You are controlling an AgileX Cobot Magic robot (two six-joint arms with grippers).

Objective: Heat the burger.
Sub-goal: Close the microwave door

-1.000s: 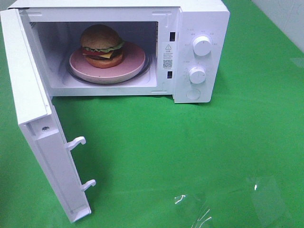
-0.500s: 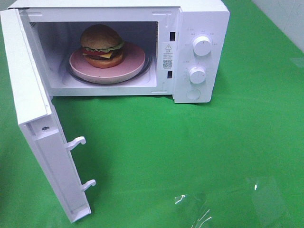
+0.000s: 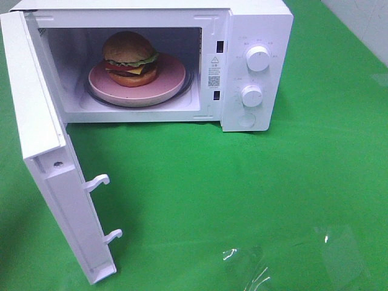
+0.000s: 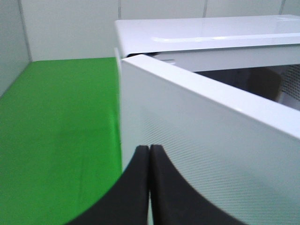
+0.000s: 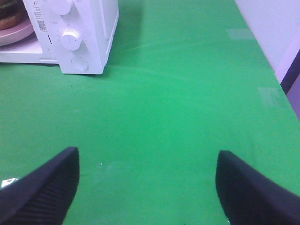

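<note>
Exterior high view shows the burger [image 3: 130, 59] inside the open microwave [image 3: 257, 24], toward the left part of the chamber. It has a brown domed bun on top, then green lettuce, a red tomato slice, a yellow cheese corner and a dark patty above the lower bun. It stands upright on a pink plate [image 3: 171, 77], on the left half of it. The plate lies on the floor of the chamber. The door [image 3: 36, 139] is swung wide open to the left, and its two latch hooks [image 3: 97, 182] point out. Two white knobs [image 3: 258, 59] are on the panel at the right. Everything stands on a green cloth [image 3: 242, 182]. The left gripper [image 4: 149, 149] is clenched with nothing between its fingers, close to the outer face of the door; whether it touches, I cannot tell. The right gripper [image 5: 147, 159] is spread wide over the cloth, well apart from the microwave.
</note>
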